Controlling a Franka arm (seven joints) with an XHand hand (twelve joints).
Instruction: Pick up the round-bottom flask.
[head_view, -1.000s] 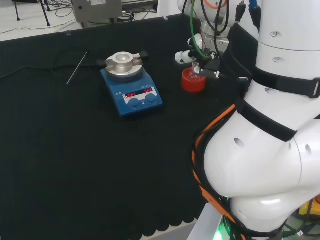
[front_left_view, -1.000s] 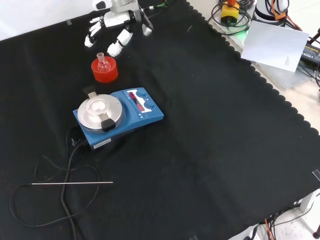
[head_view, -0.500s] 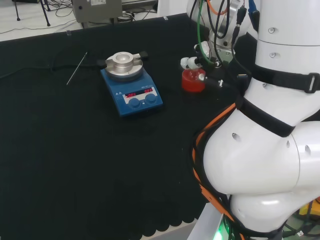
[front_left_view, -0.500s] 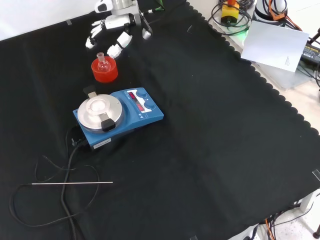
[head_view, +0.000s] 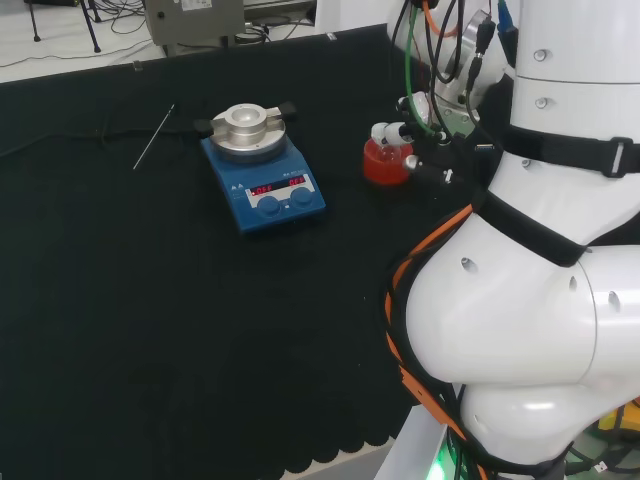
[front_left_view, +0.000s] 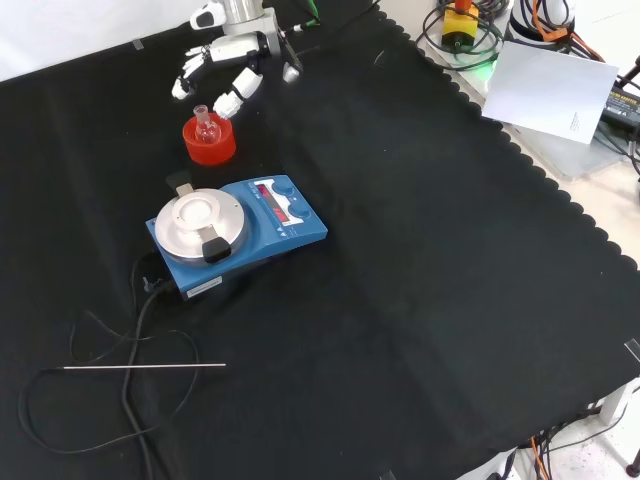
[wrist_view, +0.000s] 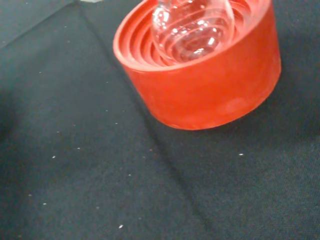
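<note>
The black and white robot hand hangs near the far edge of the black cloth in the front view, its fingers spread and relaxed, curled round nothing. The fingertips stand just above and behind the small clear glass round-bottom flask, with a narrow gap between them as far as this view lets me judge. In the head view the hand sits at the right of the flask, partly in front of it, against the arm's white links.

The flask sits upright in its red ribbed ring stand, neck up. The wrist view shows the glass bulb nested in the stand's stepped hollow, the stand flat on the black cloth.

Just nearer than the stand in the front view lies the blue magnetic stirrer with a round silver top plate; a strip of bare cloth separates the two. A black cable runs from the stirrer toward the near left corner, and a thin metal rod lies across it, well apart from the flask.

To the right of the stand and stirrer in the front view the cloth lies open up to its scalloped edge.
</note>
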